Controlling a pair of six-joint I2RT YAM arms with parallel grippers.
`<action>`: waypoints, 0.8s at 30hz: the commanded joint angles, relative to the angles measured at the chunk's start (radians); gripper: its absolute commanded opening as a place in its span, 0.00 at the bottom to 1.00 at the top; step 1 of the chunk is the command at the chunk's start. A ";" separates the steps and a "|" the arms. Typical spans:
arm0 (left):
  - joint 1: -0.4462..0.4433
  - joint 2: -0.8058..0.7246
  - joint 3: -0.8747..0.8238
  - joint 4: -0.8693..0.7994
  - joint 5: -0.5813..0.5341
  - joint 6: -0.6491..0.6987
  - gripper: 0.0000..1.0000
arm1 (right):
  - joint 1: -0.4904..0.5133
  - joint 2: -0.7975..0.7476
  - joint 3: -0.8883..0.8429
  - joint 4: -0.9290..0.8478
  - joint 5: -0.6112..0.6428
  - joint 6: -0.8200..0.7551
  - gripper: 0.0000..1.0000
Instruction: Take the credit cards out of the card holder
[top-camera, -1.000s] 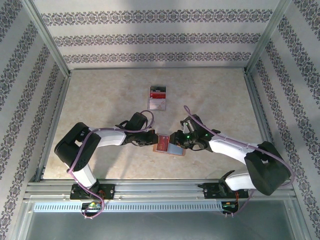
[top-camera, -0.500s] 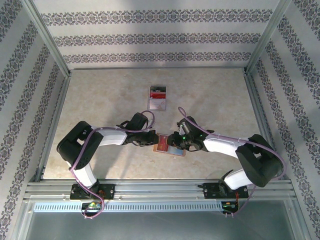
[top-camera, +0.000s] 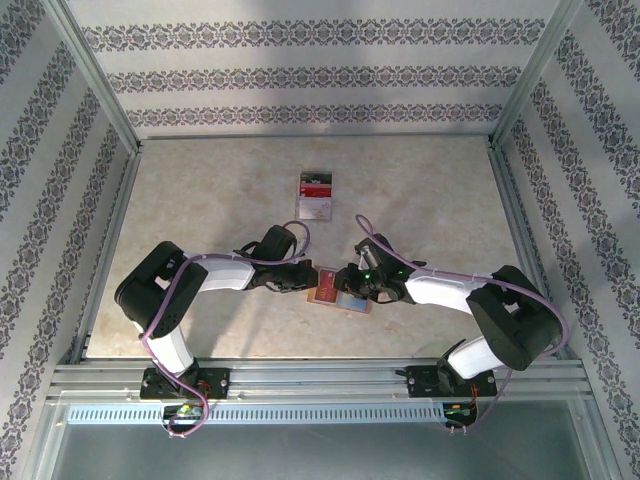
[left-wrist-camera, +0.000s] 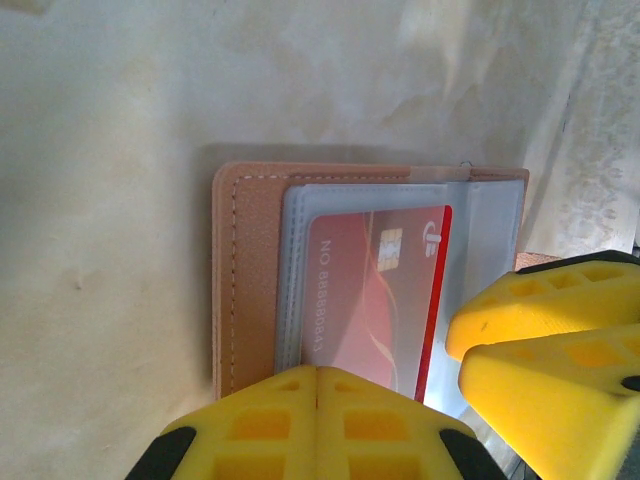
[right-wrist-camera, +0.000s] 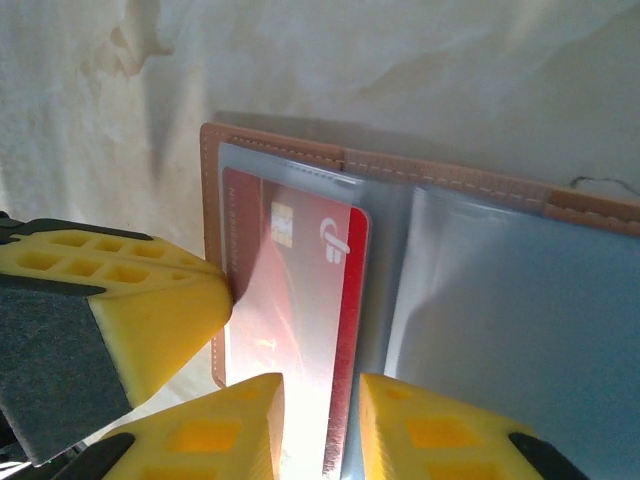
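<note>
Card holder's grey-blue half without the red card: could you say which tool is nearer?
Right. The right tool overlaps that grey-blue half; the left tool sits at the salmon card holder's opposite edge, past the red plastic card.

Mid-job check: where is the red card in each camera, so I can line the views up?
Top external: the red card is at table centre, on the image-left half of the open card holder.
Left wrist: red card at picture centre.
Right wrist: red card left of centre.
Shared landmark: the card holder's salmon stitched border.
</note>
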 joint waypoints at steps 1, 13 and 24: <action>0.013 0.027 -0.022 -0.012 -0.026 0.010 0.00 | 0.012 0.002 -0.006 -0.006 0.026 -0.001 0.27; 0.013 0.024 -0.020 -0.025 -0.030 0.010 0.00 | 0.012 0.042 -0.008 0.042 -0.005 0.006 0.22; 0.013 0.027 -0.018 -0.038 -0.036 0.011 0.00 | 0.012 0.073 -0.029 0.138 -0.048 0.030 0.20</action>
